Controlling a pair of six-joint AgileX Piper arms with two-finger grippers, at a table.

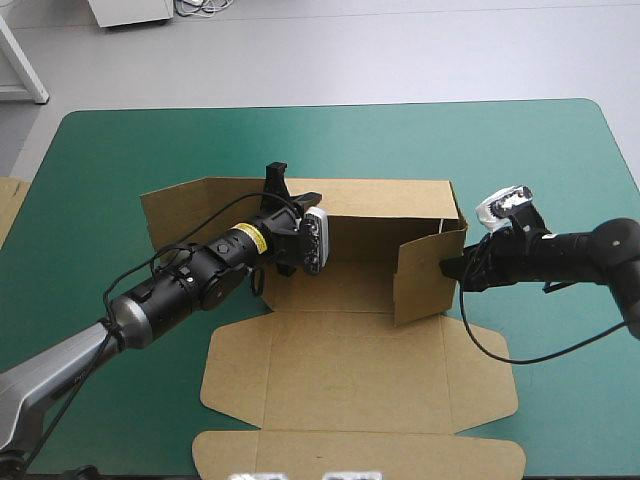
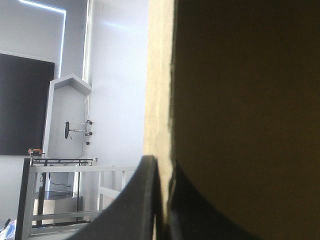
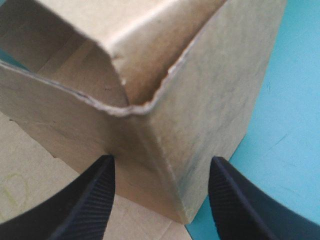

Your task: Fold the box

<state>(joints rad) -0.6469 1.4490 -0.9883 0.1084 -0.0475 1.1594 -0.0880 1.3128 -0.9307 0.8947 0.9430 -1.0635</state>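
The brown box (image 1: 340, 380) lies in the middle of the table with its back wall and right side wall (image 1: 428, 275) raised; the lid and front flaps lie flat toward the near edge. My left gripper (image 1: 283, 190) is at the back wall's top edge, shut on the board. In the left wrist view its fingers (image 2: 145, 200) pinch the thin edge of the box (image 2: 240, 100). My right gripper (image 1: 452, 268) is at the right wall's outer side, open. Its gripper (image 3: 162, 162) straddles the upright corner of the box (image 3: 210, 100), one finger on each side.
An edge of more brown board (image 1: 6, 205) shows at the table's left edge. Bare teal-green cover (image 1: 330, 140) stretches beyond the box and to its right (image 1: 570, 390). The box's left side panel (image 1: 175, 220) leans outward.
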